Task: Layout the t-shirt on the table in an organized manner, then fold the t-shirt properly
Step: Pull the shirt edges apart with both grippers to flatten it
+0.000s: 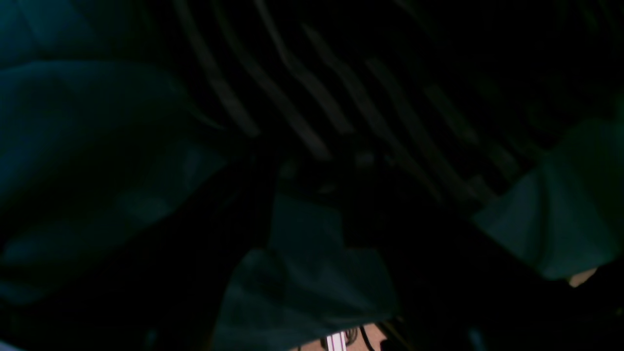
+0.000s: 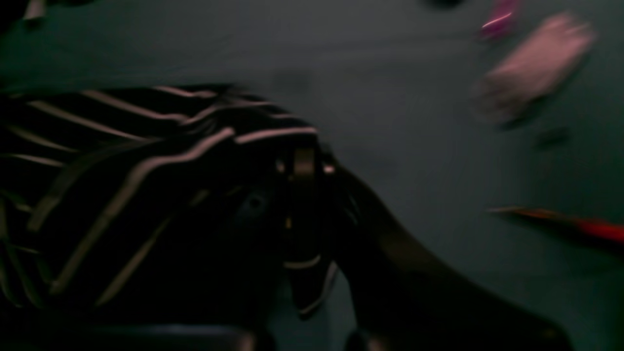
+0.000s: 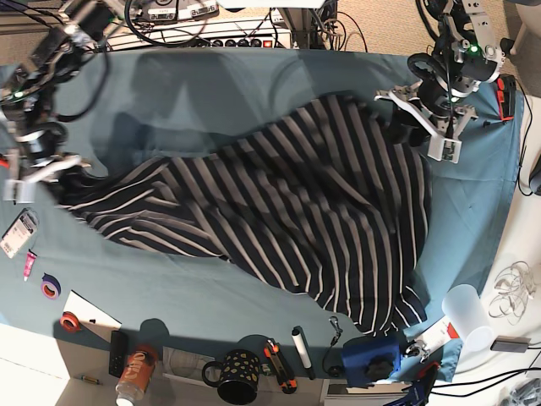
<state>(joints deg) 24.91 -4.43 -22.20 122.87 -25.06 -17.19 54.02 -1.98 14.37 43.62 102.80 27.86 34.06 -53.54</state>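
While wrist views blur, base shows the t-shirt (image 3: pixel 287 203) spread across the table (image 3: pixel 211 85).

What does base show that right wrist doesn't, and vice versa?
Base only: the whole t-shirt stretched diagonally across the table, the left gripper at its far corner, plus the mug and white cup along the near edge.

Right wrist only: a blurred close-up of the right gripper, jaws shut on striped fabric.

Both: the striped t-shirt, the teal table, and small tools at the table edge.
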